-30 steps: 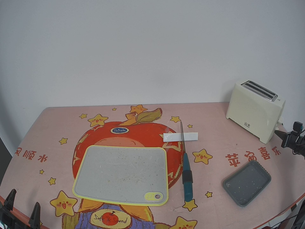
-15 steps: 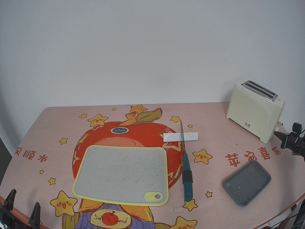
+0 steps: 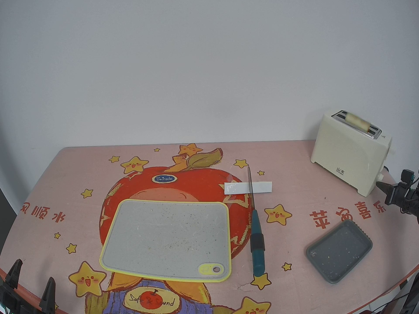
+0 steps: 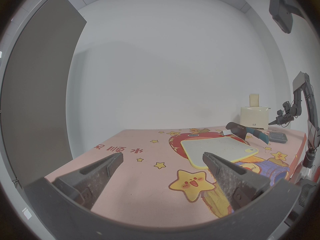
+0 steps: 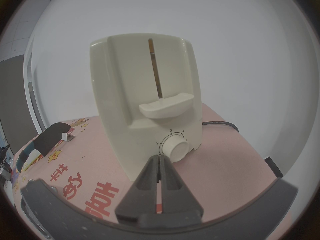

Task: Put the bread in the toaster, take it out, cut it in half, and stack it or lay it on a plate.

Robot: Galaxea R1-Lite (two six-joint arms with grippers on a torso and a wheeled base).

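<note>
A cream toaster (image 3: 349,158) stands at the table's back right. A slice of bread (image 3: 357,121) shows in its top slot, and in the left wrist view the bread (image 4: 254,100) sticks up above the toaster (image 4: 254,116). My right gripper (image 3: 380,183) is shut, empty, and hangs just off the toaster's right end. In the right wrist view the gripper (image 5: 159,160) points at the dial (image 5: 175,149) below the lever (image 5: 166,105). My left gripper (image 4: 163,155) is open over the table's front left corner. A dark grey plate (image 3: 339,250) lies front right.
A grey cutting board (image 3: 168,238) with a yellow rim lies front centre. To its right is a teal-handled knife (image 3: 257,245), its blade resting on a white strip (image 3: 248,187). The toaster's cord (image 5: 220,124) trails over the table's right end.
The bread has popped up in the toaster's slot, which looked empty before. Both grippers have barely moved.
</note>
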